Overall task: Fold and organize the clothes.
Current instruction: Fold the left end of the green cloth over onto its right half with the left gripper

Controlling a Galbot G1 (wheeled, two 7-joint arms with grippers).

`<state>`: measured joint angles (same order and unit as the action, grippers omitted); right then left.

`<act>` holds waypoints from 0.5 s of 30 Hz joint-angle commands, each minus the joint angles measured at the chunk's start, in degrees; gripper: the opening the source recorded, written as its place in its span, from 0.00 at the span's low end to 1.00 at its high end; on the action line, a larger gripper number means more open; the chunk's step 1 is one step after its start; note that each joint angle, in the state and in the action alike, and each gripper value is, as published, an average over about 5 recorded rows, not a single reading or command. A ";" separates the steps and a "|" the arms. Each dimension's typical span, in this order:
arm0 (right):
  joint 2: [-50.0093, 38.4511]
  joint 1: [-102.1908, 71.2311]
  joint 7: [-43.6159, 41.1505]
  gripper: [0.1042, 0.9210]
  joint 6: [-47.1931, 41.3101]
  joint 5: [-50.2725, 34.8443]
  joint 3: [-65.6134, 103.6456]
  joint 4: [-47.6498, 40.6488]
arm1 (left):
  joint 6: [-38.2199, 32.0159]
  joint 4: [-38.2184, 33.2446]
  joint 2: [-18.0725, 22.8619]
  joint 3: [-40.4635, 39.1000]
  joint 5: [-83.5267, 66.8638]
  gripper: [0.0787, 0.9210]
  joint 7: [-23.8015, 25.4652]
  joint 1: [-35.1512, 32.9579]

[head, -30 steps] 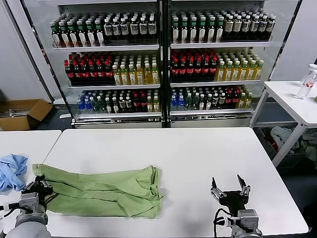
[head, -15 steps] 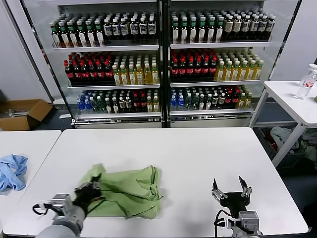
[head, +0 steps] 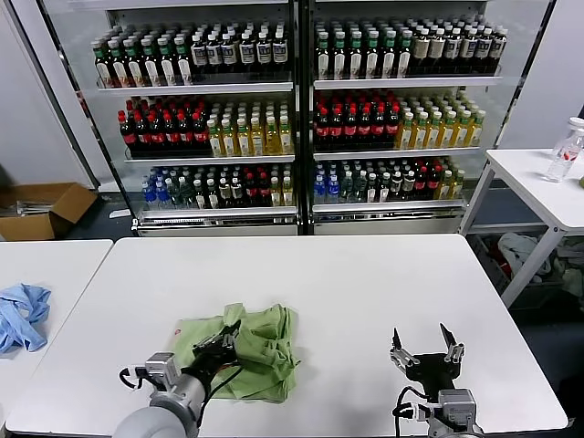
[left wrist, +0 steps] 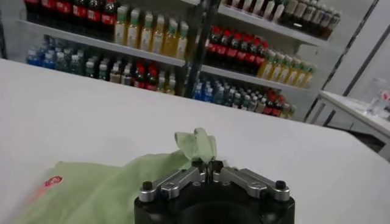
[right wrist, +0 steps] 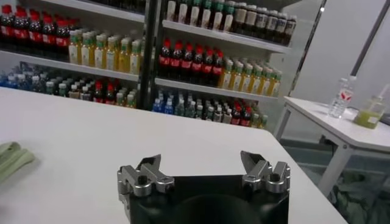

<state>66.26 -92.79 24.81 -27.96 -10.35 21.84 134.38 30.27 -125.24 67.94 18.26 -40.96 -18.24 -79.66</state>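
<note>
Clearly, from the head view, a fold is under way: the left gripper (head: 222,345) sits over the green polo shirt (head: 260,351) on the near left part of the white table (head: 365,283), its fingers closed on a bit of the fabric, with a flap of cloth doubled over the rest. The shirt lies as a compact, rumpled bundle, its longer side running roughly across the table from left to right and its bunched end toward the table's middle; which end holds the collar I cannot tell. The right gripper (head: 425,349) hovers parked near the front edge, well apart from the shirt, jaws spread wide and empty. A light blue cloth (head: 22,315) rests on the neighbouring table to the left, out of play. From the left wrist view, the left gripper (left wrist: 209,173) is pinched shut on a small tuft of the polo shirt (left wrist: 122,182) poking up between its fingertips, and a red printed mark shows on the flat fabric below. The next move, I judge, calls for laying this held edge down squarely on the layer beneath, then letting go without dragging the fold askew. From the right wrist view, the right gripper (right wrist: 204,165) stands open over bare tabletop, with only a corner of the green shirt (right wrist: 12,157) at the frame's edge.
</note>
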 commanded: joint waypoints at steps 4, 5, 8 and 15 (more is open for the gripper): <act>0.07 -0.10 -0.25 0.88 0.51 1.38 0.00 0.13 | -3.28 4.94 3.58 -4.67 0.78 0.03 1.88 4.41; 0.06 -0.11 -0.26 0.88 0.50 1.37 0.02 0.19 | -3.27 5.06 3.82 -4.95 1.16 0.03 1.96 4.54; 0.11 -0.10 -0.32 0.88 0.46 1.34 0.01 0.41 | -3.49 5.71 5.44 -6.14 1.76 0.04 2.10 5.42; 0.18 0.39 -0.62 0.88 0.40 1.36 -0.44 0.75 | -7.19 3.33 10.82 -10.56 3.04 0.22 5.12 4.37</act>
<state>66.40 -92.45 24.25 -27.70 -9.35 21.49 134.96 26.69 -120.76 73.45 12.53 -39.69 -15.95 -75.41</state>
